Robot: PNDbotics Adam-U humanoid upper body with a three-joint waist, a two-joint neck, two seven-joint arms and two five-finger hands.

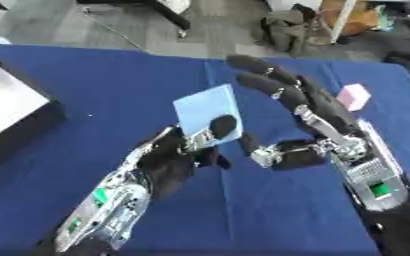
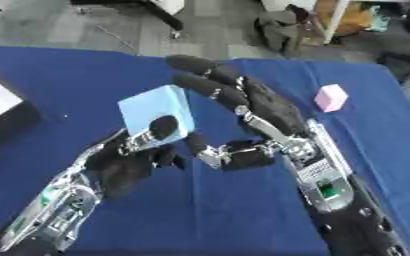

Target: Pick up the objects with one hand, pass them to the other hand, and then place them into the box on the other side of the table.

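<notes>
Down at the near edge both forearms rise into view, the left arm from the lower left, the right arm from the lower right, each cut off by the bottom of the picture. The left hand [image 1: 178, 157] is up off the blue table [image 1: 103, 85] and pinching a light blue block [image 1: 207, 112], thumb tip pressed on the face turned toward the camera, the other fingers curled in behind where they can't be seen. The block stands nearly upright, its side edges running up and slightly to the left, its broad face tipped toward the head; its lower edge is hidden by the thumb and palm. Just to its right sits the right hand [image 2: 261, 117], fingers spread and stretched out long, reaching up past the block's right edge, thumb sticking out toward the left hand below the block. Whether those fingers touch the block is hard to tell; they look just beside it. Farther back on the right, a small pink block [image 2: 331, 97] lies on the cloth, well apart from both hands. Off to the far left, a dark box [image 1: 16, 117] with a pale inside is cut by the frame edge. Beyond the table, floor and blurred clutter.
</notes>
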